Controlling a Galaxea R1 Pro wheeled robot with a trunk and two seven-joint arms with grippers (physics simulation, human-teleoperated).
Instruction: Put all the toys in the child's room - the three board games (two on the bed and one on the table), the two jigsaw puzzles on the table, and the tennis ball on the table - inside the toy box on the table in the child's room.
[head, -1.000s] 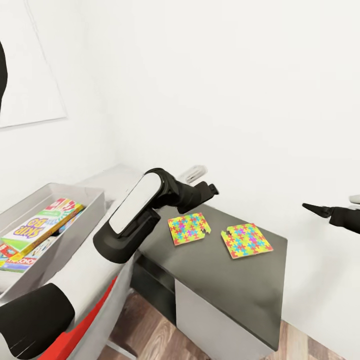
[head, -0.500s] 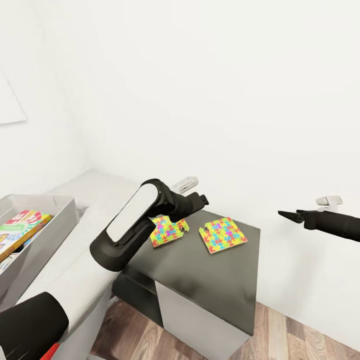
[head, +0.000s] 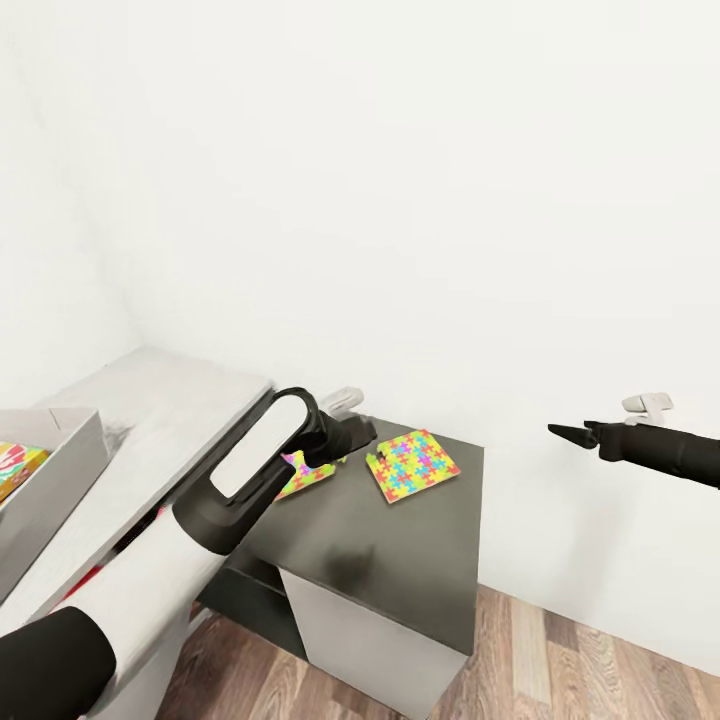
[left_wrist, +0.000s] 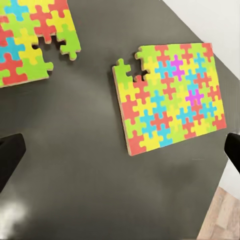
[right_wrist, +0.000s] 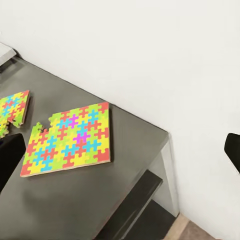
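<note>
White wall behind dark table; left arm overlaps near puzzle.

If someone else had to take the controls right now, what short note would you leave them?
Left tool: open, empty, hovering over the dark table above the two jigsaw puzzles.
Right tool: empty, out beside the table, off its edge; looks open.
Toy box on the pale top holds at least one board game.
Left: both puzzles lie flat, untouched. Tennis ball unaccounted for.
</note>
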